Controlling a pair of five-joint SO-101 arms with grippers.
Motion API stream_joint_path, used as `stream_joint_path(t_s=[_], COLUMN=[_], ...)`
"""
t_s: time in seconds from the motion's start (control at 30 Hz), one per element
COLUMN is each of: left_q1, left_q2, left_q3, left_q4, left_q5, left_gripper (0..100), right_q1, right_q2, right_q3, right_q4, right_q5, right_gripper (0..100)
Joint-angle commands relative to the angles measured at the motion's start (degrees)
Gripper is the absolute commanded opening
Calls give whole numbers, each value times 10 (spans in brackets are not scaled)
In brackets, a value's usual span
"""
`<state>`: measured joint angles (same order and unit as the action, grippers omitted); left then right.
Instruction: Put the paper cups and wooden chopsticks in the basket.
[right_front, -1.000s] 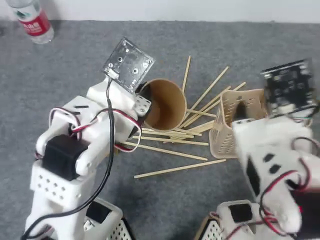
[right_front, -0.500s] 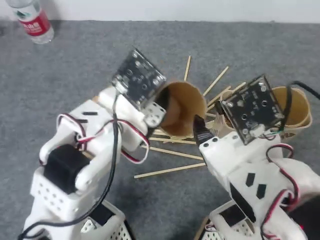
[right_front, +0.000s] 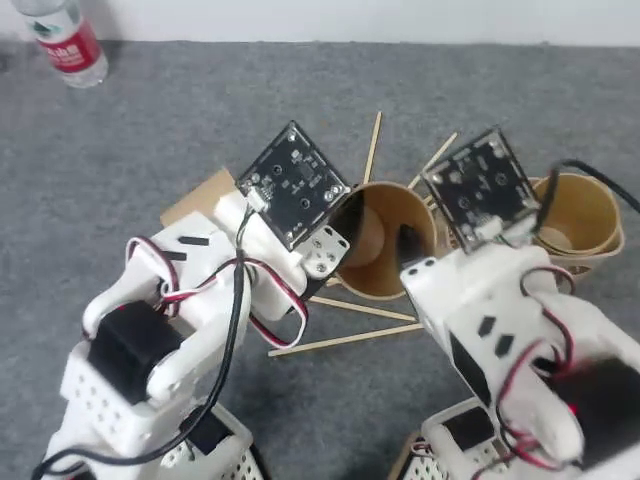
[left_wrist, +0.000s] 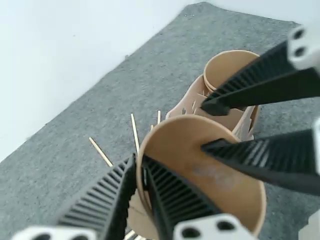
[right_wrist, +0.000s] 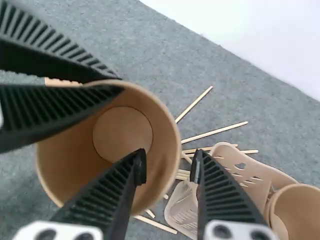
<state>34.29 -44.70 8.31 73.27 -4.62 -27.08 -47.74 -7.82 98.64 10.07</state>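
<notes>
My left fingers (left_wrist: 172, 192) are pinching the rim of a paper cup (right_front: 372, 262) over the middle of the surface (right_front: 150, 150), above scattered wooden chopsticks (right_front: 355, 338). My right fingers (right_wrist: 220, 195) are straddling its opposite wall, spread apart and seemingly not pressing it. Two other cups are sitting in the basket (right_wrist: 232, 162) toward the right edge.

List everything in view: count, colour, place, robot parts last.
paper cup: one, brown, mid-mat, between both grippers
other paper cups: two, nested, brown, in the basket
basket: one, beige, right of the held cup
chopsticks: several, pale wood, scattered on the mat
bottle: one, clear, red label, far left corner
flat piece: one, tan, beside left arm
mat: one, grey, under everything
left gripper: one, black fingers, pinching the cup's rim
right gripper: one, black fingers, open astride that rim
</notes>
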Motion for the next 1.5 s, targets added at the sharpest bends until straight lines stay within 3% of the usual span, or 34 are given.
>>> stream_joint_path(t_s=[0.0,0.1,0.33,0.47,0.57,0.7,0.83,1.13,1.3,1.47], left_q1=[4,28,52,51,48,-5,-111,-337,-371,-372], left_q2=[-40,-68,-89,-90,-90,-90,-90,-89,-89,-89], left_q3=[-44,-51,-52,-53,-53,-53,-52,-7,48,114], left_q4=[-6,2,34,40,46,63,72,26,-10,-42], left_q5=[4,4,4,4,4,6,55,65,65,64], left_gripper=[11,11,11,12,16,109,250,272,272,272], right_q1=[7,4,5,7,8,67,170,415,484,503], right_q2=[9,18,35,29,29,29,29,55,95,116], right_q3=[16,34,51,46,25,-38,-97,-108,-108,-110], right_q4=[-15,-26,-39,-40,-33,-6,15,16,16,34], right_q5=[10,9,9,21,46,57,76,122,125,123], right_gripper=[114,78,106,7,8,8,8,8,8,8])
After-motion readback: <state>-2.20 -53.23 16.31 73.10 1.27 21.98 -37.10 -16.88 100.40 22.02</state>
